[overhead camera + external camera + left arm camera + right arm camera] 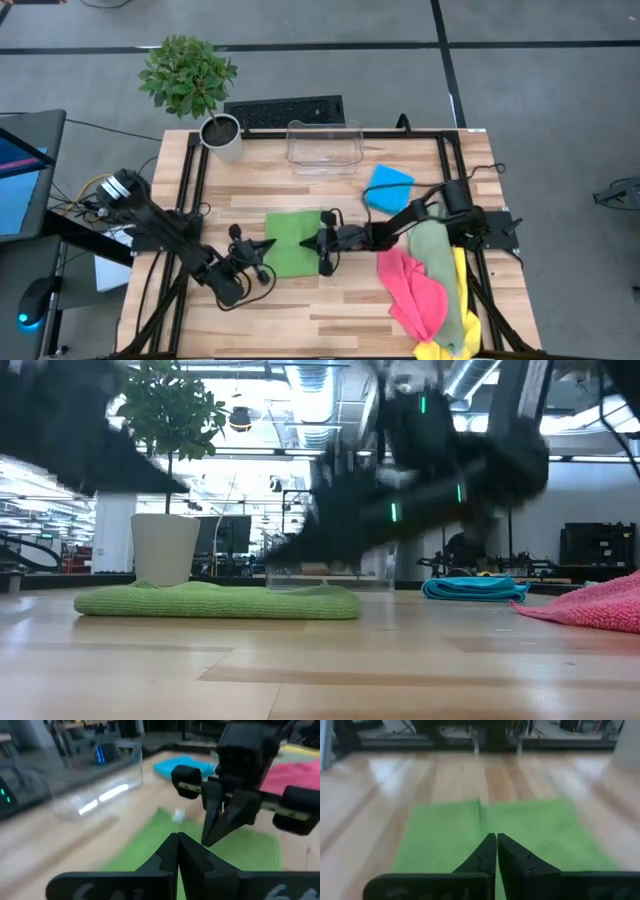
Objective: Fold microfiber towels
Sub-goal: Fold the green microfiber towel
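The bright green towel (pixel 293 242) lies flat at the middle of the bench (pixel 300 310), folded into a neat rectangle. The right pincer (pixel 322 241) sits at this towel's right edge, fingers drawn almost together, gripping nothing. The left pincer (pixel 262 246) sits at the towel's left edge, fingers pressed shut and empty. The blue towel (pixel 388 186) lies folded near the clear bin (pixel 324 147), apart from the green one. The pink towel (pixel 413 288), pale sage towel (pixel 436 250) and yellow towel (pixel 458 300) lie heaped unfolded at the bench's right side.
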Motion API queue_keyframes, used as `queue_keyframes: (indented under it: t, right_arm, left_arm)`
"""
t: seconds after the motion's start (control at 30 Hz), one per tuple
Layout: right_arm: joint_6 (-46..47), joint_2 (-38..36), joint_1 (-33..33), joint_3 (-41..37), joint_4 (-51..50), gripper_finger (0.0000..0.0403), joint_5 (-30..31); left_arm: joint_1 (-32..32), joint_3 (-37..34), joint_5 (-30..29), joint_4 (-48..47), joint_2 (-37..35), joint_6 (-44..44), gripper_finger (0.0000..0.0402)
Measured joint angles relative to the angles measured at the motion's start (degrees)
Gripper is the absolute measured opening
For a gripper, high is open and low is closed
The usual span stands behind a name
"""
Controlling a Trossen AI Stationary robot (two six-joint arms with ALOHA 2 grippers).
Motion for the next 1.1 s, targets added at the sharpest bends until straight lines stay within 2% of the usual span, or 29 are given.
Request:
queue_keyframes:
  t: [0.07,0.13,0.3,0.37,0.47,0.57,0.63,0.77,1.1]
  right_arm:
    - [-0.36,-4.27,-0.65,0.06,-6.3,0.0042,0.7]
    - [2.8,-7.65,-2.02,-0.07,-13.4,0.0044,1.57]
    - [11.19,-14.83,-7.14,0.02,-26.19,0.0086,-4.29]
    - [11.84,-15.25,-8.57,-0.03,-28.9,0.012,-5.29]
    - [9.8,-15.18,-9.99,0.06,-28.57,0.0176,-7.56]
    - [7.2,-12.99,-10.73,0.07,-28.38,0.0221,-7.57]
    - [7.1,-10.85,-11.08,-0.02,-27.68,0.0237,-7.57]
    - [7.1,-8.22,-11.9,0.09,-25.73,0.0241,-7.57]
    - [6.12,-6.85,-12.55,0.04,-25.56,0.0222,-8.09]
  left_arm:
    - [1.58,-0.05,0.46,-3.33,-3.53,1.52,0.0]
    - [4.35,-0.04,3.3,-7.68,-6.02,-0.4,0.0]
    - [14.33,-0.11,16.84,-20.09,-8.7,-13.19,0.0016]
    - [17.98,-0.13,21.45,-21.01,-8.74,-13.34,0.004]
    - [22.63,-0.13,26.73,-19.35,-8.72,-7.59,0.0089]
    - [25.52,-0.13,27.08,-18.16,-8.39,-1.7,0.0134]
    - [27.25,-0.13,28.14,-17.61,-8.39,-0.53,0.0149]
    - [28.74,-1.47,30.62,-15.04,-8.39,2.06,0.0155]
    - [32.69,-14.61,34.49,4.51,-8.53,0.17,0.0155]
